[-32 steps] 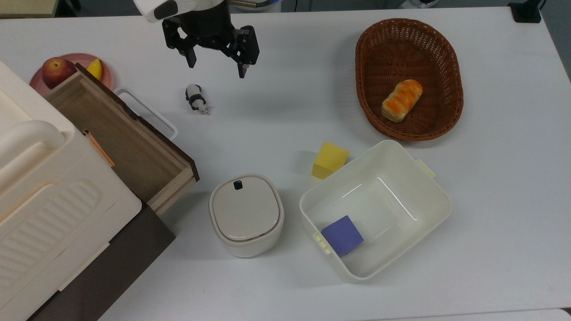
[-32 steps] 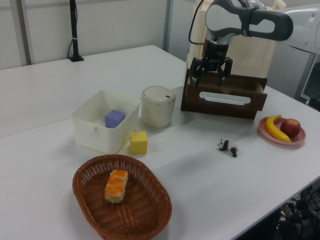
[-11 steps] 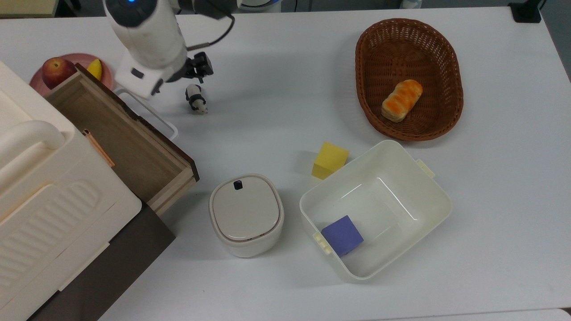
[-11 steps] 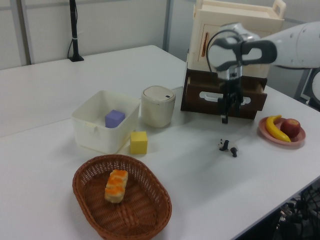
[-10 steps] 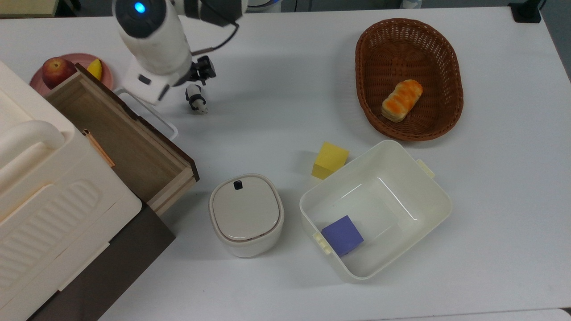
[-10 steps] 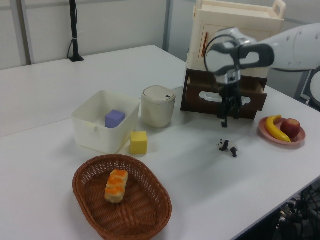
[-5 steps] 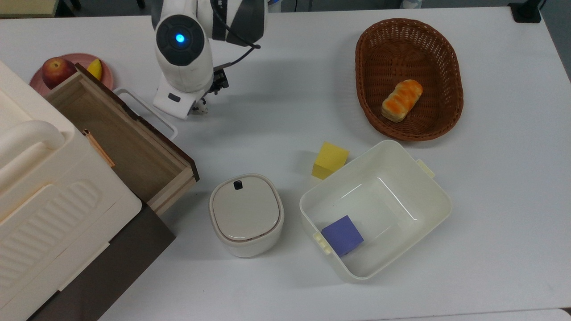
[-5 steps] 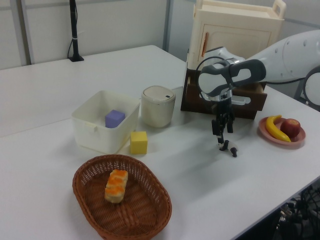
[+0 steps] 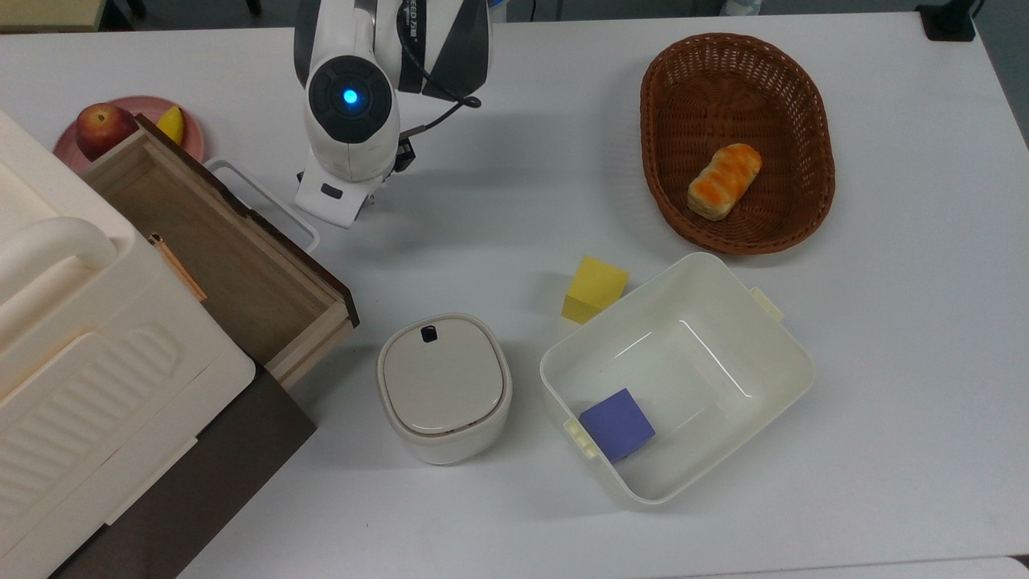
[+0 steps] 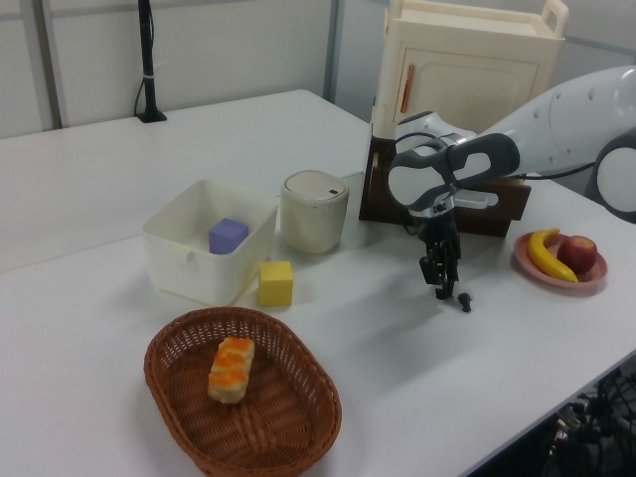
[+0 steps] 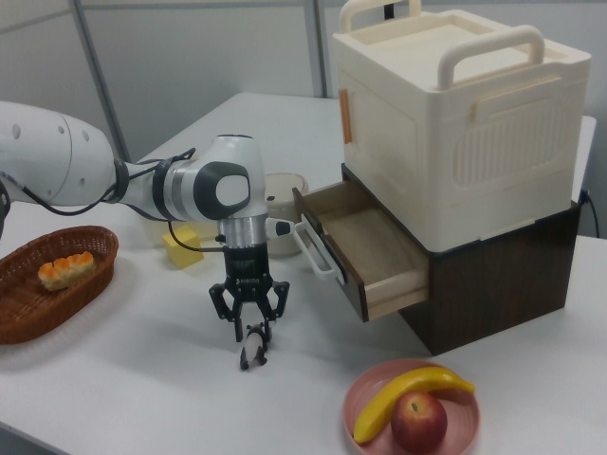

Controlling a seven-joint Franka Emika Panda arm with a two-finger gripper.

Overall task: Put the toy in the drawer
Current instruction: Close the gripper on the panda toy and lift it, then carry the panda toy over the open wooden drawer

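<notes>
The toy (image 11: pixel 252 350), a tiny black-and-white panda, lies on the white table in front of the drawer. My gripper (image 11: pixel 251 325) points down at a slant right over it, open, with a finger on each side of the toy's top. In the left view the gripper (image 10: pixel 444 287) hangs just above the table, and the toy (image 10: pixel 463 299) peeks out at its right. In the top view the arm's wrist covers the toy. The wooden drawer (image 9: pixel 201 241) stands pulled out, its light brown inside bare, its white loop handle (image 11: pixel 316 252) close to the gripper.
A pink plate (image 9: pixel 145 107) with an apple and a banana sits beside the drawer. A cream cabinet (image 9: pixel 80 362) tops the drawer unit. A lidded white pot (image 9: pixel 444 386), a yellow cube (image 9: pixel 595 288), a white bin (image 9: pixel 683 265) holding a purple cube (image 9: pixel 617 424), and a wicker basket (image 9: pixel 735 48) with bread lie further off.
The arm moved a little sideways to the toy and came down. The open gripper now straddles it low over the table. The toy has not moved.
</notes>
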